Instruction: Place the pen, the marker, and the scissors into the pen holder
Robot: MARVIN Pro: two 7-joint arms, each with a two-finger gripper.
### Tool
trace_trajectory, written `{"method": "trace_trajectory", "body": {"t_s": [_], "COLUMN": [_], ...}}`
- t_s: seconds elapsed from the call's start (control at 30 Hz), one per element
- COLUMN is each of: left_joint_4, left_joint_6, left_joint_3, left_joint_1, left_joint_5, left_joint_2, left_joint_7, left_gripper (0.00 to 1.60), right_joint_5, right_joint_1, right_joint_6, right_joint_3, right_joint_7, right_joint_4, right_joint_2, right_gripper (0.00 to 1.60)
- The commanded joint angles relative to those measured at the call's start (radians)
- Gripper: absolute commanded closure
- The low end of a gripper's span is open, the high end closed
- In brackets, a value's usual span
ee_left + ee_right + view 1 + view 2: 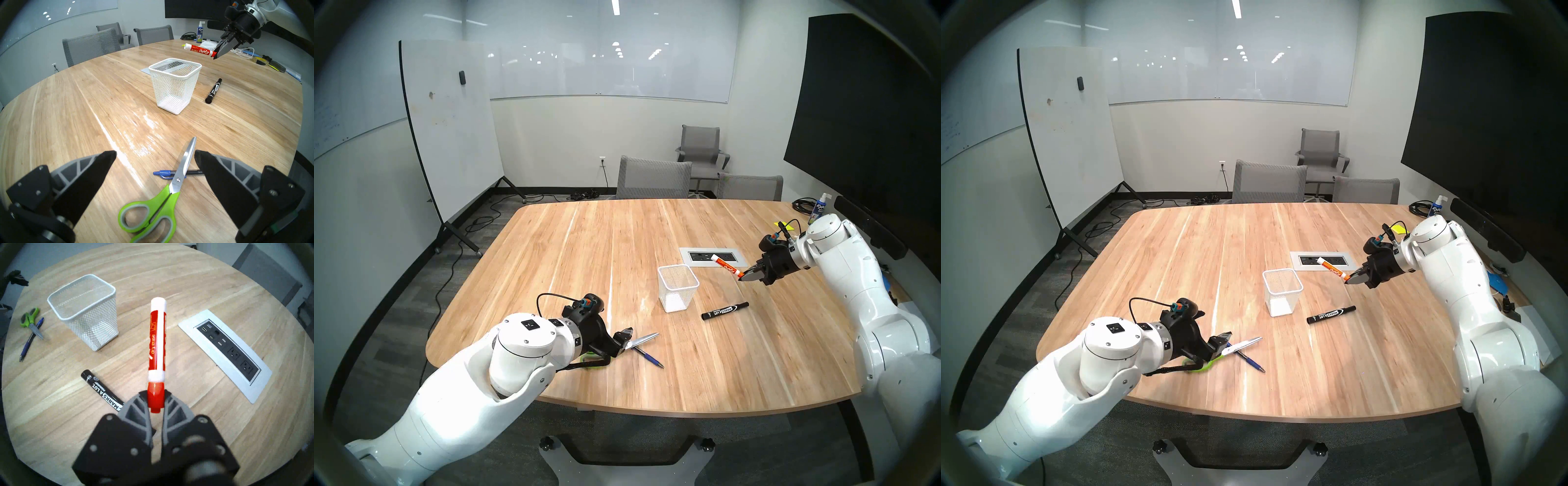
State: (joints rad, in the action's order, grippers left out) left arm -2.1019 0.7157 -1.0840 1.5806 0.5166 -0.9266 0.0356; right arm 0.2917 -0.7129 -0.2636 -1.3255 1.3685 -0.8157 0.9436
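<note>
The right gripper (156, 400) is pinching the red cap end of the red and white marker (157, 338), so its fingers (136, 405) are closed tight on it. The marker is sticking straight out past the fingers, up in the air above the desk (619, 237). The pen holder (85, 310) is sitting ahead of those fingers and off to one side, empty inside as far as the views show. The marker looks light and stiff, but its round plastic is smooth, so it could slip or swing with a hold so near one end. The left gripper (155, 153) is hanging with its fingers (102, 162) wide open and holding nothing. The scissors (163, 200) are lying just under those open fingers, resting across the pen (165, 173). The scissors look heavier and hard, best taken by the metal near the pivot. The pen is thin and light. The black marker (725, 310) is lying beside the pen holder.
</note>
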Motion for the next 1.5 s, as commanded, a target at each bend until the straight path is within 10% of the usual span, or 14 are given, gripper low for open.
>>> {"method": "trace_trajectory", "body": {"t_s": [0.0,1.47], "left_joint_4": [-0.015,-0.015], "left_joint_6": [-0.001,-0.001], "left_joint_3": [-0.001,-0.001], "left_joint_1": [-0.002,-0.002], "left_joint_5": [-0.002,-0.002], "left_joint_2": [0.001,0.001], "left_joint_7": [0.001,0.001], "left_gripper": [0.0,0.0], "right_joint_5": [-0.025,-0.325], "right_joint_1": [-0.007,-0.227], "right_joint_6": [0.043,0.247], "right_joint_3": [-0.024,-0.006], "right_joint_7": [0.06,0.115], "right_joint_4": [-0.081,-0.462], "right_joint_2": [-0.06,-0.35], "right_gripper": [1.6,1.6]}}
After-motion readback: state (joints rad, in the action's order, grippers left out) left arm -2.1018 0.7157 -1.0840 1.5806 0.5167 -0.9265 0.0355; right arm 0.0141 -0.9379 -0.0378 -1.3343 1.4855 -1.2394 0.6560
